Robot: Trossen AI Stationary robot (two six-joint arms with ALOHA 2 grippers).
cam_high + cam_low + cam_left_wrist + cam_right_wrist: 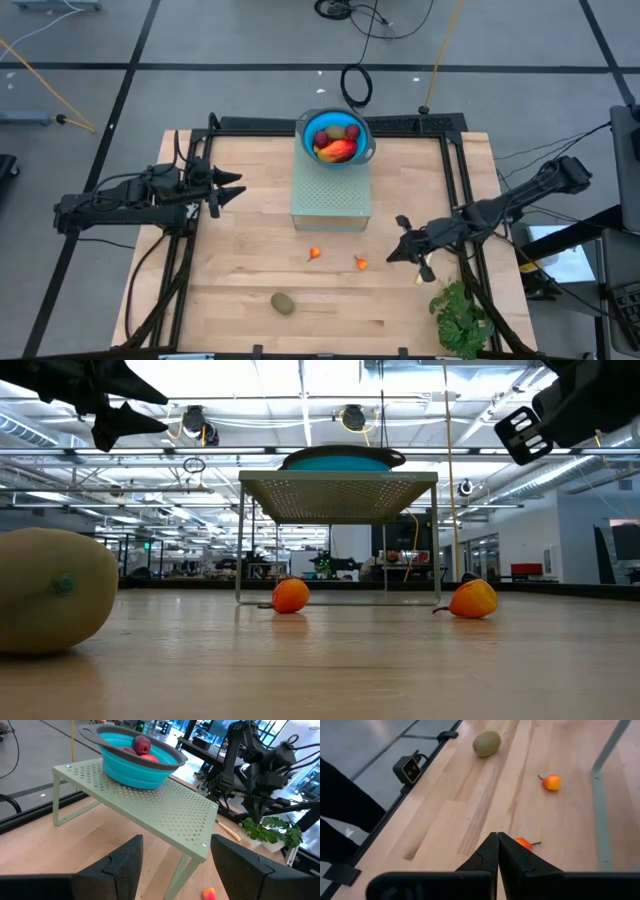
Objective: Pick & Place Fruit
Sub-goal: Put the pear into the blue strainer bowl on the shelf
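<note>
A blue bowl (335, 138) stands on a pale green perforated shelf (331, 195) at the back middle of the table. It holds red round fruits and an orange-red oblong (335, 151). On the wood lie two small orange fruits (315, 253) (361, 263) and a brownish-green oval (283, 303). My right gripper (392, 255) is shut and hovers just right of the nearer small orange fruit (522, 842), pointing down at a slant. My left gripper (240, 186) stands open and empty, left of the shelf (145, 800).
A leafy green bunch (462, 318) lies at the near right corner. A knife (424, 270) lies beside my right gripper. A black frame (455, 190) runs along the table's edges. There is bare wood between the shelf and the oval.
</note>
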